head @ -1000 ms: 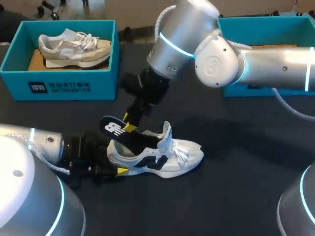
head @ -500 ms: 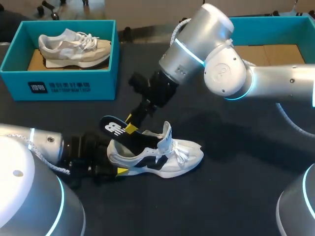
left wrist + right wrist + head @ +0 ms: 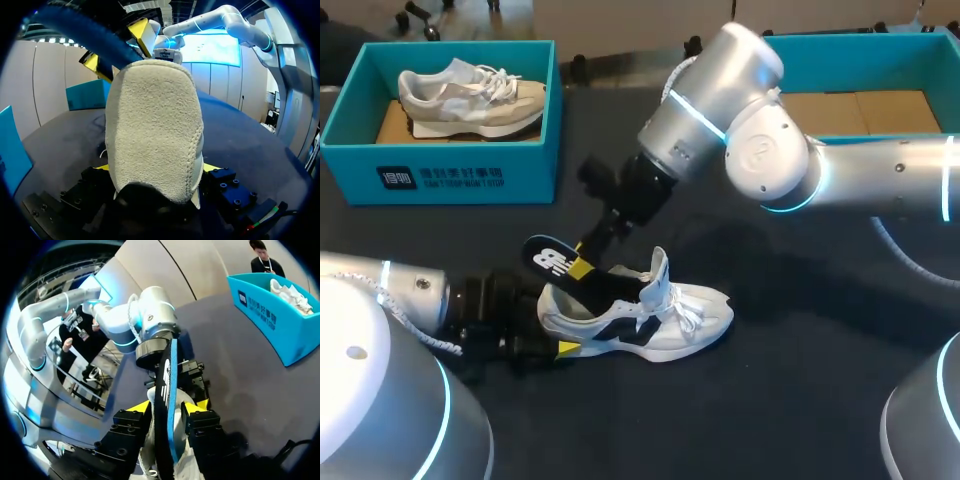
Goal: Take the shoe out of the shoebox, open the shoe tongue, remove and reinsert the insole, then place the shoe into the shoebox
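A white shoe [image 3: 665,312] with dark side panels lies on the black table, its tongue standing up. My left gripper [image 3: 552,325] holds its heel, with the fuzzy heel [image 3: 155,130] filling the gap between the fingers of my left gripper [image 3: 156,170]. A black insole [image 3: 555,262] sticks up and back out of the shoe's opening. My right gripper [image 3: 582,264] comes down from above, shut on the insole. In the right wrist view the insole [image 3: 165,385] stands edge-on between the yellow tips of my right gripper [image 3: 170,410].
A teal shoebox [image 3: 440,178] at the back left holds a beige shoe [image 3: 470,95]. A second teal shoebox [image 3: 840,48] with a cardboard floor stands at the back right, partly behind my right arm [image 3: 760,140]. Bare black table lies in front of and right of the white shoe.
My right arm's elbow has moved lower in the head view, and its gripper has slid slightly lower along the insole. Shoe, insole and left arm have kept still.
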You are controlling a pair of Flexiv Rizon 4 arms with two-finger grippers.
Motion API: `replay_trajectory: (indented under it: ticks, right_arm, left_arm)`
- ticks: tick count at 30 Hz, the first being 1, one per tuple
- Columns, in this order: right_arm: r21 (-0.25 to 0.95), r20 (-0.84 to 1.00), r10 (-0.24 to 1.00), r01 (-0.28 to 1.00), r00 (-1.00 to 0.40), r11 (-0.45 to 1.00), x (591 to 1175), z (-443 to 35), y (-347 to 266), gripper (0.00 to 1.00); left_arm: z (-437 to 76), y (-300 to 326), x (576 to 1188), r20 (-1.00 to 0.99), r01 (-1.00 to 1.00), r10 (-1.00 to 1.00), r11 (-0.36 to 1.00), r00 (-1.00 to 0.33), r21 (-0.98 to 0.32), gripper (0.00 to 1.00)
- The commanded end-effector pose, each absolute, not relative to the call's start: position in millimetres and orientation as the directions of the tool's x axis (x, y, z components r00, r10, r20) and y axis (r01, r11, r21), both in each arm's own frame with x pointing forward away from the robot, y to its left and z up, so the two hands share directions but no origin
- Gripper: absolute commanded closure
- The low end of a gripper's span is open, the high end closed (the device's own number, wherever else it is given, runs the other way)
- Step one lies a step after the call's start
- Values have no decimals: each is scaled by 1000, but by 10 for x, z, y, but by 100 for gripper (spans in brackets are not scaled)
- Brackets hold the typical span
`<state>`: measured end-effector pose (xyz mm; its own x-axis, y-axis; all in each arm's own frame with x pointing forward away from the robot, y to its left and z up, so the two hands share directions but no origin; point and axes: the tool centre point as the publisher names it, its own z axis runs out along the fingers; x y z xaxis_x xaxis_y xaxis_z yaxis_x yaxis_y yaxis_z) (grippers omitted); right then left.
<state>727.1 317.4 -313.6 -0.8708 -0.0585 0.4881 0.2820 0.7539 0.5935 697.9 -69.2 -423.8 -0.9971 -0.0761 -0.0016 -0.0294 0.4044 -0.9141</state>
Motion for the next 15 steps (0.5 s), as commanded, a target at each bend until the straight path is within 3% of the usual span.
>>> replay_trajectory:
  ticks: [1,5,7,8,15]
  right_arm:
    - [598,491,-62,284,-869,750,7256,-3183,3217,67]
    - [601,495,-65,287,-866,746,7230,-3191,3229,81]
    - [601,498,-69,287,-864,746,7226,-3192,3232,91]
    - [602,502,-73,287,-862,745,7223,-3193,3235,100]
    - [633,485,-85,282,-870,721,7259,-3112,3221,100]
  left_arm:
    - [-4249,-700,6976,-2,-30,-78,407,-997,-913,100]
    - [-4249,-700,6976,-2,-30,-78,407,-997,-913,100]
    - [-4249,-700,6976,-2,-30,-78,407,-997,-913,100]
    - [-4249,-700,6976,-2,-30,-78,407,-997,-913,100]
    - [-4249,-700,6976,-2,-30,-78,407,-997,-913,100]
